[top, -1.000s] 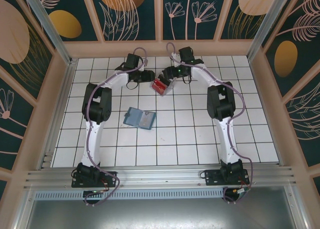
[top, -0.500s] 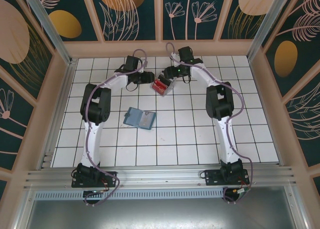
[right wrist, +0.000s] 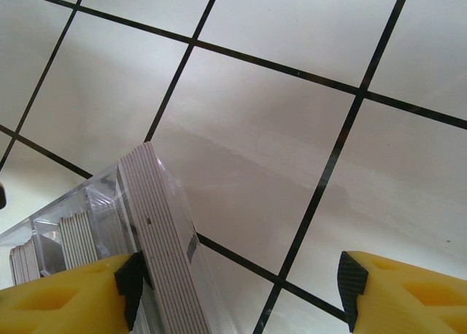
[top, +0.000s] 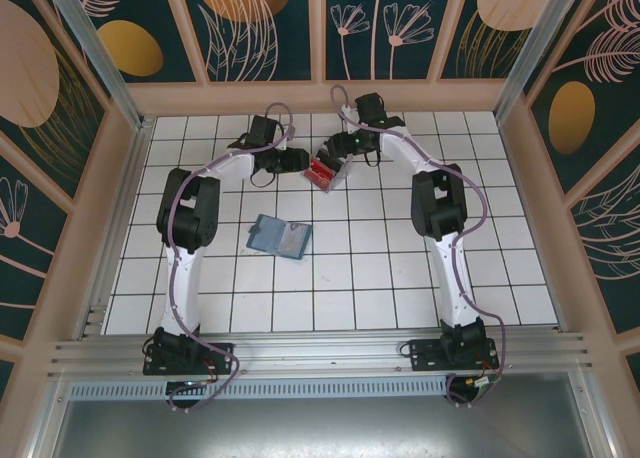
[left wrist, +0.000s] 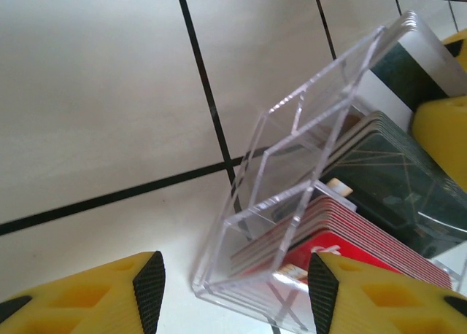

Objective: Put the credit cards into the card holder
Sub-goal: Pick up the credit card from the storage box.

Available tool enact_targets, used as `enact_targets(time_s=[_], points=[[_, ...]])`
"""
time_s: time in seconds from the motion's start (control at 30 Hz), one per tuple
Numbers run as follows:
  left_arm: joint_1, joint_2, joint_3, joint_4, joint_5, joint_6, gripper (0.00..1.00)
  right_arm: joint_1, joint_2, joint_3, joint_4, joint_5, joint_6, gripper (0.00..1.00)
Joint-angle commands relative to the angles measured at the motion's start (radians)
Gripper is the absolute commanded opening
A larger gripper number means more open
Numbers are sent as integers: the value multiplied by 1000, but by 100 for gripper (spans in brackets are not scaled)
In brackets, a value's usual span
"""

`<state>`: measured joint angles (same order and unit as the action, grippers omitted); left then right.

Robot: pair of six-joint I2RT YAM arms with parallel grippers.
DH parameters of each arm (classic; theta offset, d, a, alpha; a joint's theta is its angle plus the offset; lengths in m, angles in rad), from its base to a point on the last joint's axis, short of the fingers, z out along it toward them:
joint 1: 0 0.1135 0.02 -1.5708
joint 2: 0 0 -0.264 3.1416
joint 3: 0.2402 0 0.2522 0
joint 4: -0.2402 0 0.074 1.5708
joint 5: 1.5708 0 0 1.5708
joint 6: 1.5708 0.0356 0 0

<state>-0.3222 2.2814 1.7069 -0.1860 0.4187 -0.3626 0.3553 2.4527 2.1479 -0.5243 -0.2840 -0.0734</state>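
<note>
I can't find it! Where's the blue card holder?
In the top view the card holder lies on the tiled table, left of centre, beside the left arm, nearer than the clear tray.

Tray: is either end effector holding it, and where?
Neither grips it: left end effector straddles the tray, gap on one side; right end effector stands open beside the cards.

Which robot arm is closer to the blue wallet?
Left. The left arm bends close beside the flat teal-blue folding wallet, on its left side. The right arm stands much farther off, to the wallet's right.
</note>
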Motion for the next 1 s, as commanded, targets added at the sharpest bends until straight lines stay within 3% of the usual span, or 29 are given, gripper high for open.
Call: enact_targets(time_s=[0.0,0.4,0.97], points=[[-6,-40,2,9,9,-10,57,4,25,26,-27,31,-14,73],[-6,64,13,-33,-83,12,55,8,25,24,-37,38,-30,73],[-6,41,-33,-29,-101,17,55,-4,-48,3,40,145,5,68]])
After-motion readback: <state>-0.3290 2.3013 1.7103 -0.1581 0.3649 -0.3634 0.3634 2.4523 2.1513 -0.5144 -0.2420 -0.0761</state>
